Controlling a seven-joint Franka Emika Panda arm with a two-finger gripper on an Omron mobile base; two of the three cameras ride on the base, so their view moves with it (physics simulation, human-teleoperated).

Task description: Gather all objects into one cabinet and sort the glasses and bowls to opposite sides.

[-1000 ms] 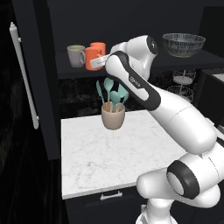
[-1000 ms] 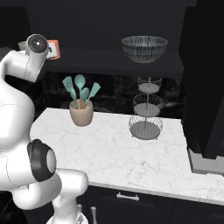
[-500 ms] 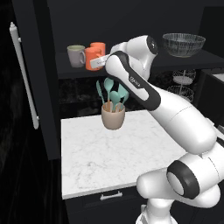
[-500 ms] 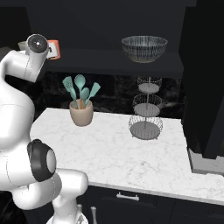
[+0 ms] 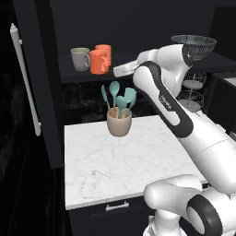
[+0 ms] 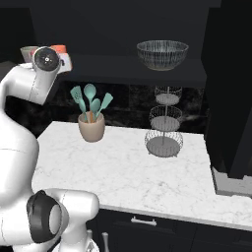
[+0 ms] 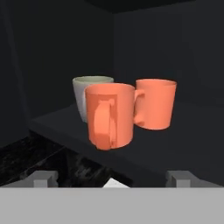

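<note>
three mugs stand grouped at the left end of the open cabinet's shelf (image 5: 87, 76): a grey-beige mug (image 5: 80, 58) farthest left, and two orange ones beside it. the near orange mug (image 7: 109, 116) has its handle turned toward the hand camera; the far orange mug (image 7: 155, 103) sits just behind and to its right, close enough that the two look touching or nearly so. the grey-beige one (image 7: 89, 98) stands behind the near orange mug, partly hidden by it, pale greenish rim showing.

gripper (image 7: 111, 178) hangs just off the shelf's near edge, level with the mugs, jaws spread wide and holding nothing; the near orange mug stands free on the shelf between the finger tips' line of sight, apart from both.

the dark patterned bowl (image 6: 162, 54) sits on the same shelf well to the right, upright, well apart from the mugs. seen from the left base camera it lies behind the arm's upper link (image 5: 194, 46).

the cabinet door (image 5: 27, 87) stands open at far left, its long white bar handle (image 5: 25, 80) upright.

below, on the white marble counter (image 6: 147, 172): a beige pot of teal utensils (image 6: 91, 125) toward the left rear, a tiered wire basket stand (image 6: 164, 123) to the right under the bowl.
</note>
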